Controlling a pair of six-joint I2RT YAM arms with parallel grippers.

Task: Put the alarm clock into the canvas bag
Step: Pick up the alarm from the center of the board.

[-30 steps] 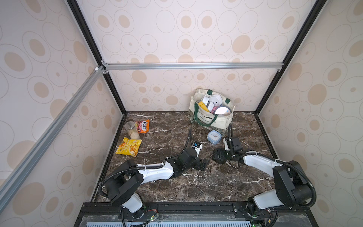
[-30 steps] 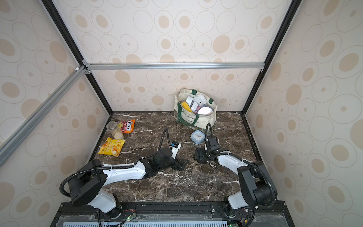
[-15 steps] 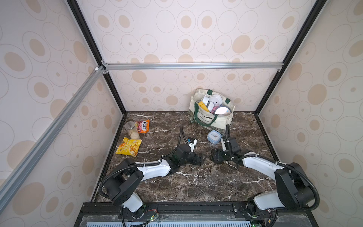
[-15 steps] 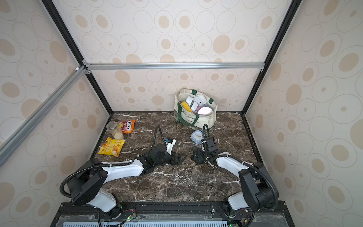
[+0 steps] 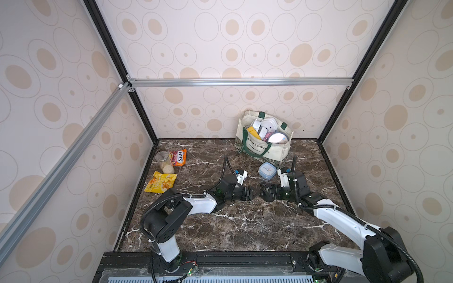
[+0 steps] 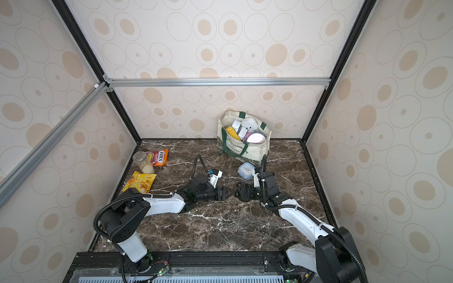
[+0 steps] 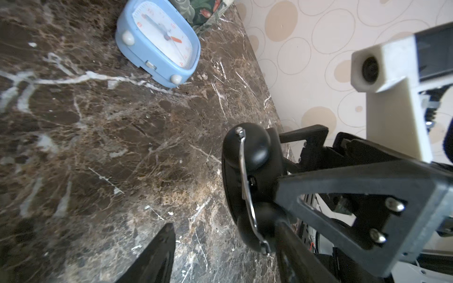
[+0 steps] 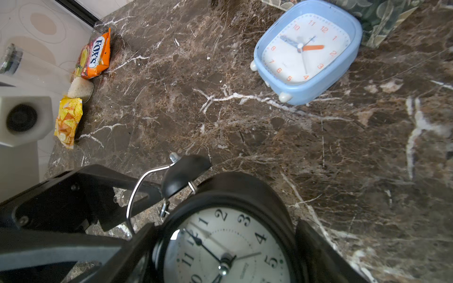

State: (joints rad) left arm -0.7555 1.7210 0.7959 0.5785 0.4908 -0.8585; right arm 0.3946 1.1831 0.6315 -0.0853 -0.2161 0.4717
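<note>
My right gripper (image 8: 225,257) is shut on a black twin-bell alarm clock (image 8: 228,245), held low over the marble table mid-right (image 5: 264,193). My left gripper (image 7: 224,227) faces it tip to tip (image 5: 253,193), jaws open, one finger (image 7: 291,250) beside the clock's bell (image 7: 247,152). A blue alarm clock (image 5: 267,169) (image 8: 306,51) lies face up just in front of the canvas bag (image 5: 263,147). The bag stands open at the back wall in both top views (image 6: 255,152), holding several things.
At the far left lie an orange FOX'S packet (image 5: 180,157), a clear jar of crackers (image 5: 165,163) and a yellow chip bag (image 5: 160,182). Patterned walls close in the table on three sides. The right arm's wrist camera (image 7: 370,71) hangs close to my left gripper.
The left gripper's jaws have narrowed, and it has shifted slightly back toward the black clock. The right gripper with the clock has edged left toward it.
</note>
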